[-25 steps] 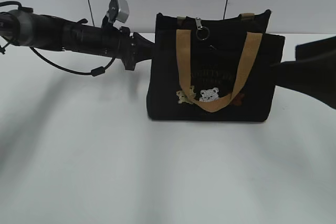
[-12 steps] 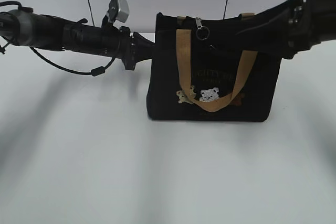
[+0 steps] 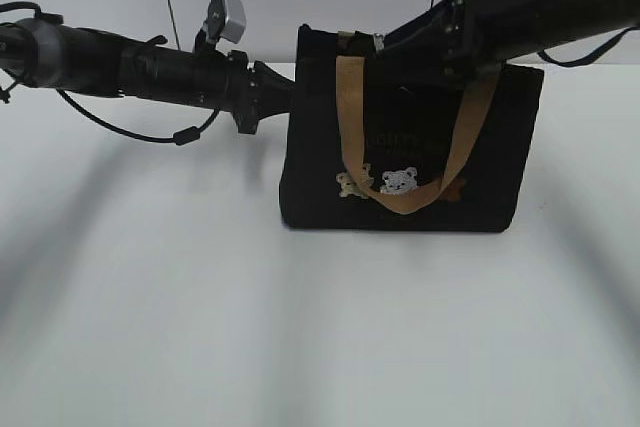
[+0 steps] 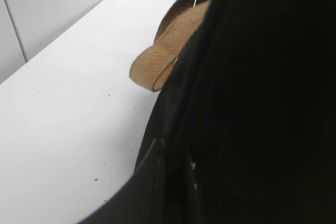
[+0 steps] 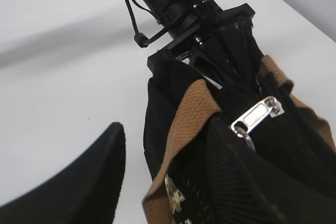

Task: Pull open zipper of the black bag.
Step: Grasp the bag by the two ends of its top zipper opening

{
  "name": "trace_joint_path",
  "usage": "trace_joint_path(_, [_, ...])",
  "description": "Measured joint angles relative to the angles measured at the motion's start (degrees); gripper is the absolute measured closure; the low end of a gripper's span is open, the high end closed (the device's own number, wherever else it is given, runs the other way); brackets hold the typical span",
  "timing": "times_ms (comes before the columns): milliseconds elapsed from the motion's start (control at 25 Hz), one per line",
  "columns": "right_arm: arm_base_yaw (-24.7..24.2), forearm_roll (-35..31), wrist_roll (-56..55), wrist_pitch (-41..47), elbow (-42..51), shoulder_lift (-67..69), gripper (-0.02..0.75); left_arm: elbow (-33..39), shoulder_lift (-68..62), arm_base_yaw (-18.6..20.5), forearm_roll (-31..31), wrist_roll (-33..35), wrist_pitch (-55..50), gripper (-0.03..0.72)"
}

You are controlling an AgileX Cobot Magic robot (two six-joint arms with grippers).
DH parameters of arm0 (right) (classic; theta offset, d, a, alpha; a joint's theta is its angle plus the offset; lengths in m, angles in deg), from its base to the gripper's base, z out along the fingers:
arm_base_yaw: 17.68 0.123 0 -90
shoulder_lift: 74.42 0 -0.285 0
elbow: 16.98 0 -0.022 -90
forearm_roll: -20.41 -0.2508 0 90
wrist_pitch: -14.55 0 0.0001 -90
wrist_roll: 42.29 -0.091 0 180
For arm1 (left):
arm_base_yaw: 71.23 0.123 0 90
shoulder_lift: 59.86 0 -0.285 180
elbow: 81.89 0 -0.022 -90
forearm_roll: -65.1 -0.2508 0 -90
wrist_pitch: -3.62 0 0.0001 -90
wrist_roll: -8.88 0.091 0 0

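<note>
We can read no text here: the brownish lettering [image 3: 405, 141] on the front of the black bag [image 3: 500, 187], above its bear patches [image 3: 398, 181], is too faint and small to make out

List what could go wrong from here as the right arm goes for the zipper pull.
1. The zipper pull is tiny and lies beside the tan strap; the right end effector may close on webbing instead.
2. Its jaws stand apart and hold nothing; they could slip off the smooth metal tab.
3. The left end effector holds only the black bag at one end, so the soft bag could tip or slide.
</note>
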Motion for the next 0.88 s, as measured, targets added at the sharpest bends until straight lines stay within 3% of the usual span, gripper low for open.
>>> trace_joint_path(880, [1.54, 0.24, 3.72, -7.29, -1.95, 4.5, 0.389, 0.0, 0.0, 0.0, 0.0, 0.0, -0.33, 0.67])
